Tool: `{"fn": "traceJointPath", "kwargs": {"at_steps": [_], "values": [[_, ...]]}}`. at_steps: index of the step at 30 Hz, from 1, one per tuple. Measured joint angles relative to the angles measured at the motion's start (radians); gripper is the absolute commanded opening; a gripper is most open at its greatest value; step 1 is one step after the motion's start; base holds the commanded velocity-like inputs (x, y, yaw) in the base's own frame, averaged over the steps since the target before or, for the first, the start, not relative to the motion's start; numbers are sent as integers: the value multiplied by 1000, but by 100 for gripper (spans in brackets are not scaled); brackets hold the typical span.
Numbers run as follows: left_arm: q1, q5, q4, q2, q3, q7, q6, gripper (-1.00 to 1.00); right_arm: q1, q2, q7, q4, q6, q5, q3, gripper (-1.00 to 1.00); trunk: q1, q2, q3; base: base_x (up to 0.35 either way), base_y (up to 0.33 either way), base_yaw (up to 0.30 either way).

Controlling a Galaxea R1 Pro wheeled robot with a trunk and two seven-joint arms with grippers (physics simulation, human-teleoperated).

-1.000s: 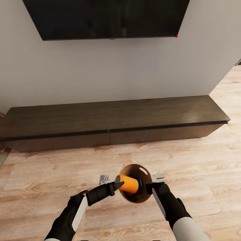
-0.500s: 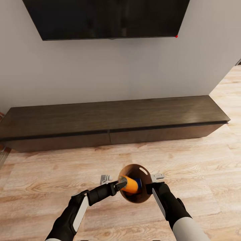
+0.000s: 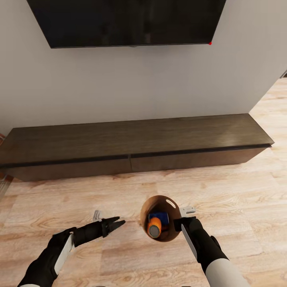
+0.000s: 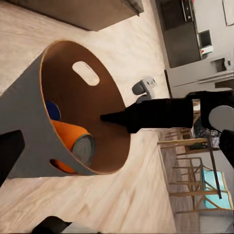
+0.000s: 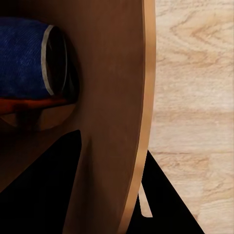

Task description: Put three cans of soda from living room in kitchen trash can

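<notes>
The tash can (image 3: 172, 235), brown inside, hangs just above the floor, and my right gripper (image 3: 180, 222) is shut on its right rim. An orange can of soda (image 3: 154, 229) and a dark blue one (image 3: 156, 218) lie inside it. The left wrist view looks into the tash can (image 4: 29, 114) and shows the orange can (image 4: 73, 140), the blue can (image 4: 52, 111) and more orange through the lower hand-hole. In the right wrist view the bin wall (image 5: 114, 97) runs between my fingers, with the blue can (image 5: 24, 58) behind it. My left gripper (image 3: 114, 223) is open and empty, left of the bin.
A long dark low cabinet (image 3: 131, 143) stands along the wall ahead, under a black TV (image 3: 127, 20). Pale wood floor (image 3: 223, 191) lies between it and me and runs on past the wall's right end. Wooden chairs (image 4: 195, 161) show in the left wrist view.
My left gripper opened and let go of the orange can, which dropped into the bin. The left arm then drew back to the left. The right gripper and bin stayed still.
</notes>
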Motion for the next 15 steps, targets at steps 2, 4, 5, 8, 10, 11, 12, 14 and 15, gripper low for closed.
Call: {"fn": "traceJointPath", "kwargs": {"at_steps": [2, 4, 5, 8, 10, 11, 12, 14, 15], "values": [[0, 0, 2, 41, 44, -20, -1, 100, 0, 0, 0, 0, 0, 2, 0, -100, 0, 0, 0, 0, 0, 0], [0, -2, 9, 94, 84, -68, -2, 100, 0, 0, 0, 0, 0, 1, 0, -100, 0, 0, 0, 0, 0, 0], [0, -2, 15, 107, 90, -78, -3, 100, 0, 0, 0, 0, 0, 1, 0, -100, 0, 0, 0, 0, 0, 0], [0, -2, 66, 154, 104, -104, -7, 100, 0, 0, 0, 0, 0, 1, 0, -100, 0, 0, 0, 0, 0, 0], [0, -2, 110, 180, 117, -115, -28, 100, 0, 0, 0, 0, 0, 1, 1, -100, 0, 0, 0, 0, 0, 0], [0, -2, 117, 184, 121, -117, -37, 100, 0, 0, 0, 0, 0, 1, 1, -100, 0, 0, 0, 0, 0, 0], [0, -2, 123, 187, 123, -118, -46, 100, 0, 0, 0, 0, 0, 1, 1, -100, 0, 0, 0, 0, 0, 0], [0, -2, 139, 192, 128, -121, -70, 100, 0, 0, 0, 0, 0, 1, 1, -100, 0, 0, 0, 0, 0, 0], [0, -1, 158, 194, 131, -122, -84, 100, 0, 0, 0, 0, 0, 1, 1, -100, 0, 0, 0, 0, 0, 0]]}}
